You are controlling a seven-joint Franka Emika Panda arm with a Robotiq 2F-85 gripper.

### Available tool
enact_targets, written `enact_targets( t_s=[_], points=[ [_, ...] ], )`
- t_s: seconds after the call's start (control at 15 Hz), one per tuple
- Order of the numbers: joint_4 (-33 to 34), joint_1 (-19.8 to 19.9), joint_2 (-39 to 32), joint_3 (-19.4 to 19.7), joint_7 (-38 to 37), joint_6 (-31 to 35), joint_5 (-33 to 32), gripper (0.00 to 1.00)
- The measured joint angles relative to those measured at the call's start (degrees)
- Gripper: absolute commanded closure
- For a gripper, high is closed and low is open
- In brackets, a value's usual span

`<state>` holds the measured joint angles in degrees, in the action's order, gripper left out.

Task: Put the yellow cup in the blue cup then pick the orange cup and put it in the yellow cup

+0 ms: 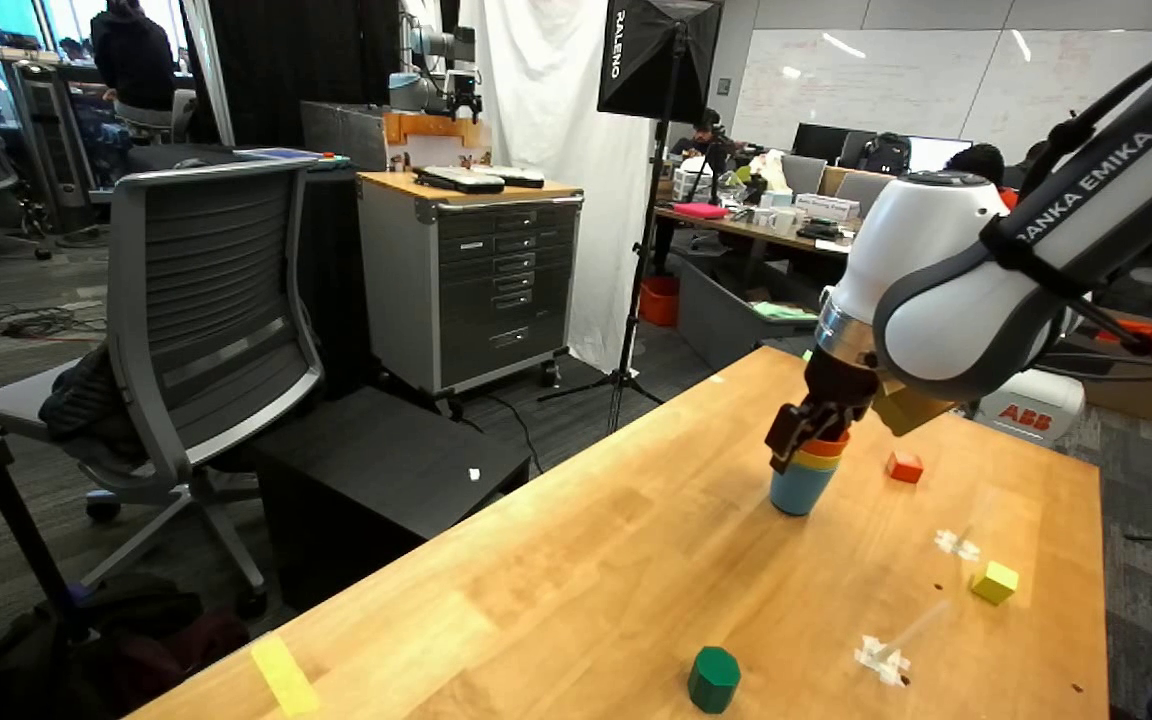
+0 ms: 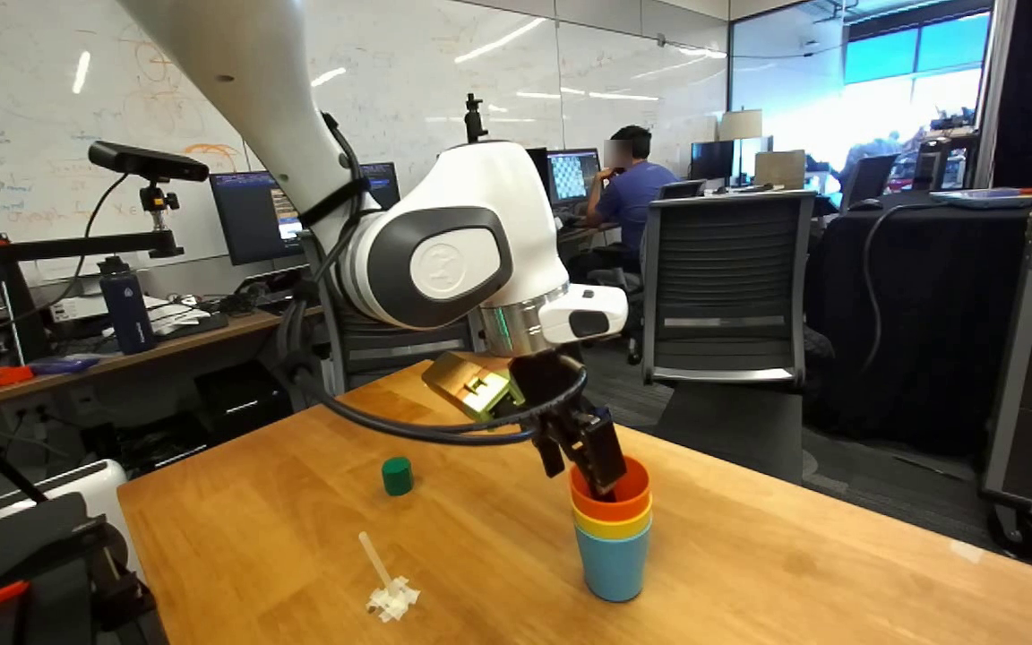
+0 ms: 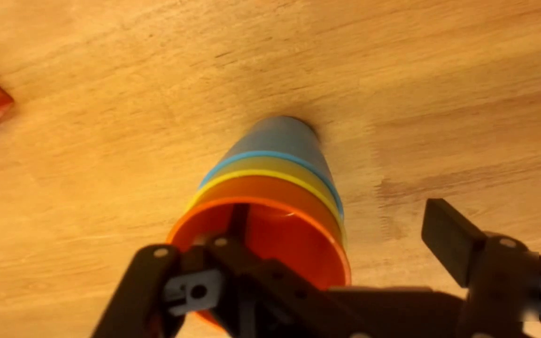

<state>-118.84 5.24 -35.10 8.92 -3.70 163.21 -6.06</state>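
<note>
Over the wooden table (image 1: 536, 590) we see the gripper (image 2: 580, 484), its jaws spread. The blue cup (image 2: 614, 568) stands upright, the yellow cup (image 2: 613, 529) in it, and in that the orange cup (image 2: 629, 508), with one finger (image 2: 604, 455) inside it and the other outside, apart. Near them we see a red block (image 1: 904, 467).
</note>
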Motion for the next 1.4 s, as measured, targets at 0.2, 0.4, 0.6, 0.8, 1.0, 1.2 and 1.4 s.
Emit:
enact_targets(
  t_s=[0.2,0.4,0.6,0.8,1.0,1.2,1.4],
  points=[
    [0.0,-0.5,0.1,0.0,0.0,0.0,0.0,0.00],
    [-0.2,-1.9,0.8,0.2,0.0,0.0,-0.2,0.00],
    [-0.5,-5.1,2.6,1.5,-0.5,0.0,-1.6,0.00],
    [-1.3,-9.6,5.4,4.5,-2.8,-0.4,-5.0,0.00],
    [-1.4,-14.8,8.6,7.9,-6.0,-3.1,-10.8,0.00],
    [-0.8,-18.9,11.0,8.5,-8.6,-7.4,-16.4,0.00],
    [-0.7,-20.2,11.4,8.5,-9.2,-8.4,-17.3,0.00]
  ],
)
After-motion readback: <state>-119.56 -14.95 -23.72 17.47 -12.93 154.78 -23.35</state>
